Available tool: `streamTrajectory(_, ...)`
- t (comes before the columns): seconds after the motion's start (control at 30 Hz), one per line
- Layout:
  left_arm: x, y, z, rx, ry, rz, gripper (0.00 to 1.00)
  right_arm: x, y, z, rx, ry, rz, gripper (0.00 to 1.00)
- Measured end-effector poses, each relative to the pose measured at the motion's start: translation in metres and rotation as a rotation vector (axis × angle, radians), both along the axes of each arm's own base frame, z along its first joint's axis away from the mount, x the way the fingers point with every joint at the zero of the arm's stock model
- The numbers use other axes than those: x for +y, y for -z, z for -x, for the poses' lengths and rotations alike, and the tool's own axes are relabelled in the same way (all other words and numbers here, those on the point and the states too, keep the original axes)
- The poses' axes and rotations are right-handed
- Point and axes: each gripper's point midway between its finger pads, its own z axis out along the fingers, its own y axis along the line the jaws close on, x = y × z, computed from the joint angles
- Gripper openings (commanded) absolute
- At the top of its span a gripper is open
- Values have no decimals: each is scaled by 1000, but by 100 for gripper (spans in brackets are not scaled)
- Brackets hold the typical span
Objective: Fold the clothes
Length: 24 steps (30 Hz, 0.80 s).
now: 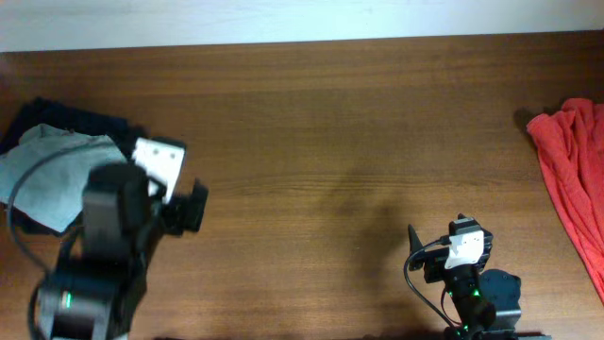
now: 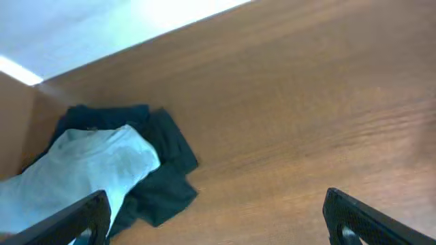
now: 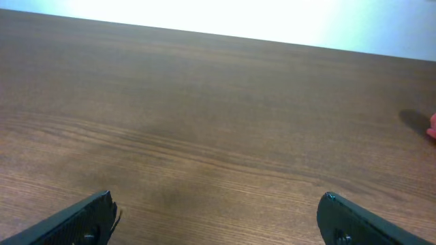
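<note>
Wooden table [image 1: 330,142] bears grey-blue shirt [image 2: 85,167] just left of left end effector [image 2: 214,212].

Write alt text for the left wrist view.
A pale grey-blue garment lies crumpled over a dark navy garment at the left of a wooden table. The left hand, its two black fingers wide open at the bottom edge, holds nothing.

Garments: 3. One pale grey-blue T-shirt [image 1: 49,175] and one navy garment [image 1: 75,121] at the tabletop [image 1: 330,113] left edge, one red garment [image 1: 571,179] at the right edge.
Grippers: 2. Left gripper [image 2: 218,218], right gripper [image 3: 216,214].
</note>
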Motion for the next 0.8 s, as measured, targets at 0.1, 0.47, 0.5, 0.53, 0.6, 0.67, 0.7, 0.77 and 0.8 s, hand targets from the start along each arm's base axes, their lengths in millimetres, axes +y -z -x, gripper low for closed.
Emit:
streamTrajectory(0.1,22,19,27,-37,-73,-3,99,0,0,0,-1,0,0,99)
streamTrajectory(0.47,46,120,91,148,-158,-56,99,0,0,0,-2,0,0,99)
streamTrajectory(0.5,47,112,85,101,-165,-55,99,0,0,0,-2,0,0,99)
streamTrajectory(0.53,47,106,80,68,-168,-53,99,0,0,0,-2,0,1,99)
streamTrajectory(0.6,47,87,68,-43,-172,-38,99,0,0,0,-2,0,0,99)
streamTrajectory(0.67,43,73,58,-149,-158,-12,99,0,0,0,-2,0,0,99)
streamTrajectory(0.7,39,72,55,-189,-139,7,99,0,-1,0,-3,0,0,99)
streamTrajectory(0.77,34,83,50,-219,-109,32,99,0,-1,0,-3,0,1,99)
streamTrajectory(0.8,31,93,48,-227,-93,45,99,0,-1,0,-3,0,0,99)
